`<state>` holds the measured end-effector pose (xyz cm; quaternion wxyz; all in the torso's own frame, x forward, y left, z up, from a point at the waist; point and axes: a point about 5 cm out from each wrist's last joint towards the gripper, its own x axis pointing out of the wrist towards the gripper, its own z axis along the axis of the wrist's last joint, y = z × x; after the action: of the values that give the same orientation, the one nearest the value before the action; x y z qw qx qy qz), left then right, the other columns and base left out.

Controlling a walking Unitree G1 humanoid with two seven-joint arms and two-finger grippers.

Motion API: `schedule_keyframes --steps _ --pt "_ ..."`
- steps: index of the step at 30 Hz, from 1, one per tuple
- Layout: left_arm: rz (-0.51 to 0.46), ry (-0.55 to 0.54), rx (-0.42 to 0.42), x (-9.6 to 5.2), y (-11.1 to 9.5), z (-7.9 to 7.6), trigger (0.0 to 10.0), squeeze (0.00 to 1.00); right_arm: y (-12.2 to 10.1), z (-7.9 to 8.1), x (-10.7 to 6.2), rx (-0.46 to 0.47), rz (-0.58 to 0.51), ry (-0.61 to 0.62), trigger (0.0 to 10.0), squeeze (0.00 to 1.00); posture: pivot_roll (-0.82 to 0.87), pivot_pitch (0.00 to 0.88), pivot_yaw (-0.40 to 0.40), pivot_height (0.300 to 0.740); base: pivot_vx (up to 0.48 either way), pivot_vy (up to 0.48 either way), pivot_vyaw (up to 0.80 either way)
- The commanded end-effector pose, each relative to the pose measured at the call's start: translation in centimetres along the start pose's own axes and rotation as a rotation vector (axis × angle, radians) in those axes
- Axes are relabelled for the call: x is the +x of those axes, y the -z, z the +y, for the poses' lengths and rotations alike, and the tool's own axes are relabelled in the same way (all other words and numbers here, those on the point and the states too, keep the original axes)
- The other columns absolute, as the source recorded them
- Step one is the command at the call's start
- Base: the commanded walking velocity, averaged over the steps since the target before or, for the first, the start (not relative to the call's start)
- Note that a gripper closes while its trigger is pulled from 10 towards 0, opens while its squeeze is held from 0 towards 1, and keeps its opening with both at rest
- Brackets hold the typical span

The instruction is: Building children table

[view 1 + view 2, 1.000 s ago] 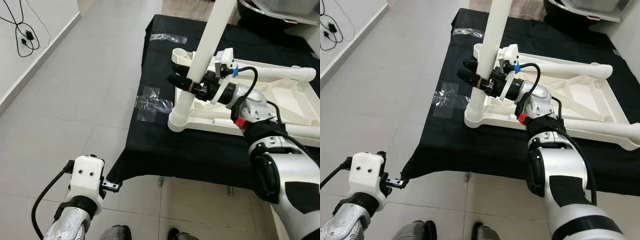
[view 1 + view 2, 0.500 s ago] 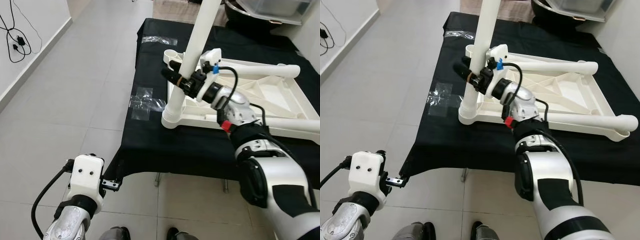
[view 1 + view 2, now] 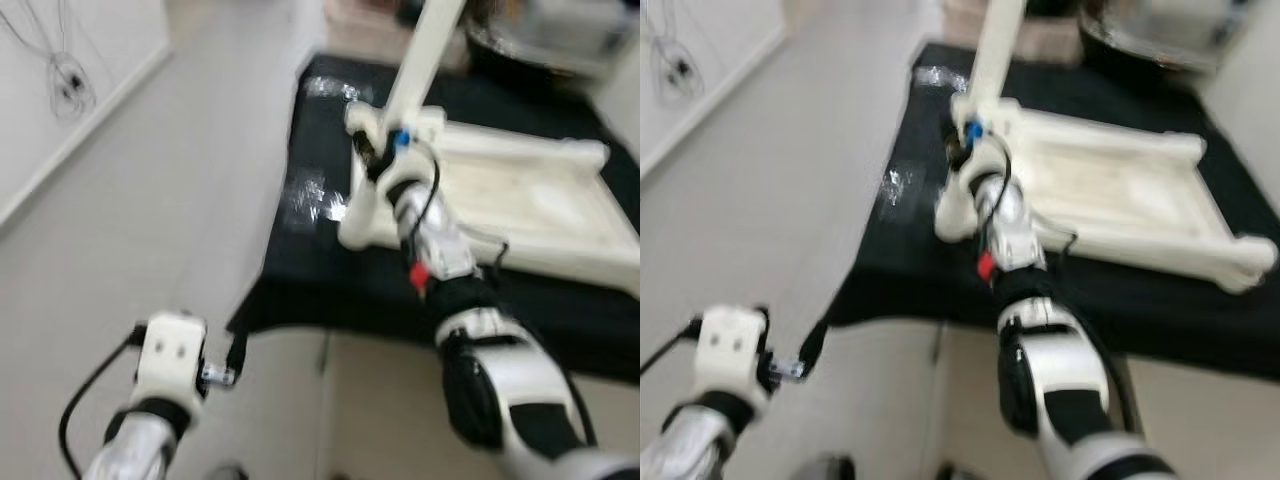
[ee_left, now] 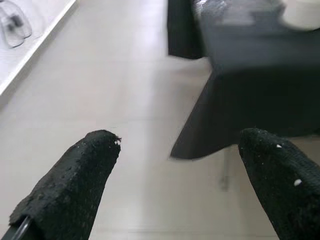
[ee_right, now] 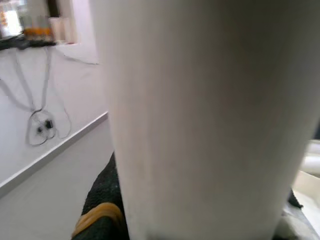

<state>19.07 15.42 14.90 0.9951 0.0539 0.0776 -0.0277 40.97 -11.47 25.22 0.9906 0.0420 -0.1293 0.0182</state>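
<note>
The white children's table (image 3: 520, 200) lies upside down on a black-covered platform. One white table leg (image 3: 420, 60) stands upright in its near left corner socket (image 3: 358, 225). My right gripper (image 3: 375, 160) is shut on that leg, a little above the socket. In the right wrist view the leg (image 5: 200, 115) stands close in front, with a black finger (image 5: 100, 220) beside it. My left gripper (image 4: 175, 185) hangs low over the floor, left of the platform, open and holding nothing. The eye views are blurred.
The black cloth (image 3: 320, 270) drapes over the platform's near left corner, with a patch of clear tape (image 3: 310, 195) on it. Grey tiled floor (image 3: 180, 200) spreads to the left up to a white wall with a looped cable (image 3: 65, 85). A grey bin (image 3: 540, 40) stands behind.
The whole picture has shifted and blurred, so the camera moved. My right gripper keeps its hold on the upright leg. The left arm hangs as before.
</note>
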Motion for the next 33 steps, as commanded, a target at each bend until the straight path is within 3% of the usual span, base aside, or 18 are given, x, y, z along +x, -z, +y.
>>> schedule_keyframes --steps 1,4,5,6,9,14,19,20,26,28,30,32,33 --pt "0.006 0.015 -0.001 0.1 0.2 -0.4 10.0 0.0 5.0 -0.5 -1.8 0.036 0.209 0.103 10.0 0.0 0.17 0.199 -0.109 0.74 0.0 0.0 0.0" --pt "0.005 0.015 -0.001 0.1 0.2 -0.4 10.0 0.0 5.0 -0.1 -1.7 0.04 0.221 0.157 10.0 0.0 0.17 0.194 -0.11 0.74 0.0 0.0 0.0" --pt "0.003 0.014 -0.002 0.2 0.2 -0.4 10.0 0.0 5.0 0.1 -1.7 0.055 0.225 0.197 10.0 0.0 0.17 0.194 -0.11 0.74 0.0 0.0 0.0" --pt "-0.001 0.013 -0.002 0.2 0.2 -0.3 10.0 0.0 5.2 0.8 -1.9 0.083 0.257 0.319 10.0 0.0 0.17 0.194 -0.112 0.74 0.0 0.0 0.0" --pt "-0.003 0.013 -0.003 0.4 0.1 -0.3 10.0 0.0 5.3 1.5 -2.2 0.05 0.282 0.398 10.0 0.0 0.17 0.197 -0.112 0.74 0.0 0.0 0.0" --pt "-0.007 0.012 -0.003 0.5 0.1 -0.4 10.0 0.0 5.3 2.8 -2.3 -0.007 0.292 0.431 10.0 0.0 0.17 0.198 -0.115 0.74 0.0 0.0 0.0" --pt "-0.01 0.01 -0.004 0.5 0.0 -0.5 10.0 0.0 5.7 2.6 -2.7 -0.1 0.368 0.569 10.0 0.0 0.17 0.201 -0.123 0.74 0.0 0.0 0.0" --pt "-0.011 0.007 -0.006 0.5 0.0 -0.5 10.0 0.0 5.6 2.4 -3.0 -0.111 0.365 0.654 10.0 0.0 0.17 0.202 -0.127 0.74 0.0 0.0 0.0" --pt "-0.011 0.007 -0.01 0.6 0.1 -0.5 10.0 0.0 6.2 2.2 -3.6 -0.063 0.417 0.748 10.0 0.0 0.16 0.205 -0.125 0.74 0.0 0.0 0.0" --pt "-0.011 0.007 -0.01 0.6 0.1 -0.5 10.0 0.0 6.2 2.2 -3.6 -0.063 0.417 0.748 10.0 0.0 0.16 0.205 -0.125 0.74 0.0 0.0 0.0" --pt "-0.012 0.01 -0.012 0.6 0.1 -0.6 10.0 0.0 6.7 3.2 -3.6 -0.032 0.426 0.62 10.0 0.0 0.16 0.205 -0.125 0.74 0.0 0.0 0.0" --pt "-0.01 0.01 -0.012 0.7 0.2 -0.6 10.0 0.0 7.1 3.3 -3.8 -0.071 0.441 0.601 10.0 0.0 0.16 0.205 -0.124 0.74 0.0 0.0 0.0" --pt "-0.01 0.011 -0.012 0.7 0.2 -0.6 10.0 0.0 7.4 3.5 -3.9 -0.037 0.461 0.568 10.0 0.0 0.16 0.206 -0.125 0.74 0.0 0.0 0.0"
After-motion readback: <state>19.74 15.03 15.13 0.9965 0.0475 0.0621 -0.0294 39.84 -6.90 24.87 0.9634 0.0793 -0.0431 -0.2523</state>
